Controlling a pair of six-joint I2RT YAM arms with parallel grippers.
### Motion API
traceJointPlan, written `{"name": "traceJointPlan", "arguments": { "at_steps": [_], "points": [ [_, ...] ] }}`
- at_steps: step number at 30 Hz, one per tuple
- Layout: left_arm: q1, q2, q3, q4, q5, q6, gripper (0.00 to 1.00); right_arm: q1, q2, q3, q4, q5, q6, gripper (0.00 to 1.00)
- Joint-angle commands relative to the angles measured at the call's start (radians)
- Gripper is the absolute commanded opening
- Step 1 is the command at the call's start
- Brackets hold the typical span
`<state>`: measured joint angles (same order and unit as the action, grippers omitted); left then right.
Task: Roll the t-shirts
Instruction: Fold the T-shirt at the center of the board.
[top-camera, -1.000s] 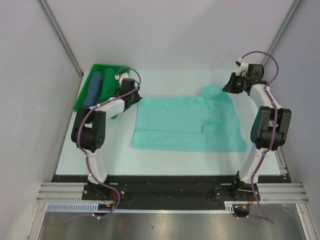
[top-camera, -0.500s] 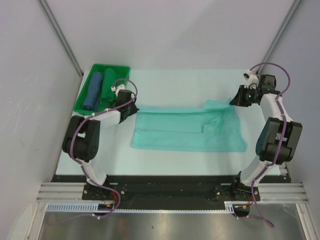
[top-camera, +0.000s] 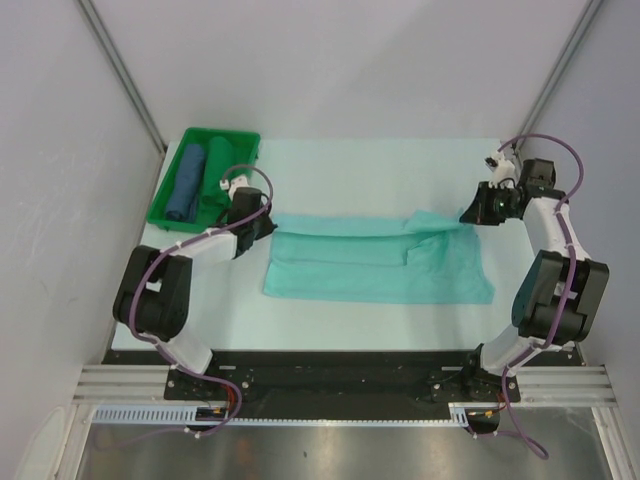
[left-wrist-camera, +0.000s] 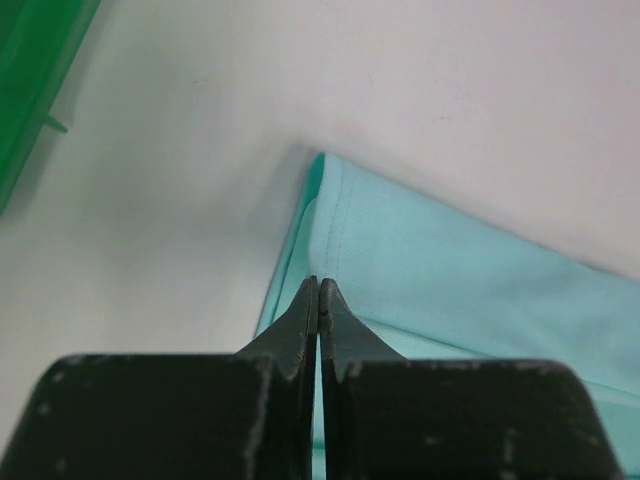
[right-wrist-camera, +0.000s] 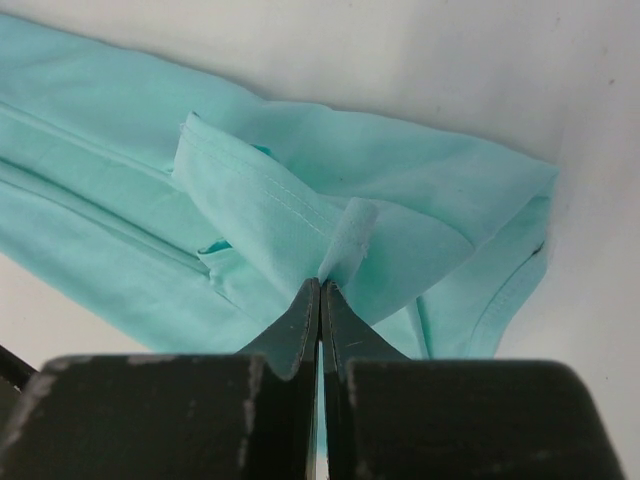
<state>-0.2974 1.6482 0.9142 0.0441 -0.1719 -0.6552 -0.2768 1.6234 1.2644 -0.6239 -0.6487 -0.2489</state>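
Observation:
A light turquoise t-shirt (top-camera: 375, 268) lies across the middle of the table as a long folded band. My left gripper (top-camera: 268, 222) is at its far left corner, shut on the hem of the cloth (left-wrist-camera: 450, 270), as the left wrist view (left-wrist-camera: 319, 282) shows. My right gripper (top-camera: 468, 214) is at the far right corner. It is shut on a small pinched fold of the shirt (right-wrist-camera: 120, 200), which rises from its fingertips (right-wrist-camera: 320, 282). The sleeve folds lie bunched just beyond the right jaws.
A green tray (top-camera: 245, 140) stands at the back left, close behind my left gripper, holding a dark blue roll (top-camera: 186, 185) and a dark green roll (top-camera: 214, 170). Its edge (left-wrist-camera: 30, 80) shows in the left wrist view. Grey walls close in both sides.
Both grippers have come toward the near edge, drawing the shirt's far edge over itself. The shirt is now a narrower band.

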Motion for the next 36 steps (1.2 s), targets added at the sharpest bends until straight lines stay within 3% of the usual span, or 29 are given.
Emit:
{"name": "traceJointPlan", "arguments": {
  "at_steps": [1, 36],
  "points": [
    [-0.009, -0.082, -0.050, 0.023, -0.026, -0.027, 0.00, -0.015, -0.069, -0.017, -0.008, -0.008, -0.032, 0.00],
    [-0.031, -0.241, -0.187, 0.017, -0.015, -0.058, 0.00, -0.070, -0.165, -0.069, -0.025, -0.020, -0.070, 0.00]
  ]
}}
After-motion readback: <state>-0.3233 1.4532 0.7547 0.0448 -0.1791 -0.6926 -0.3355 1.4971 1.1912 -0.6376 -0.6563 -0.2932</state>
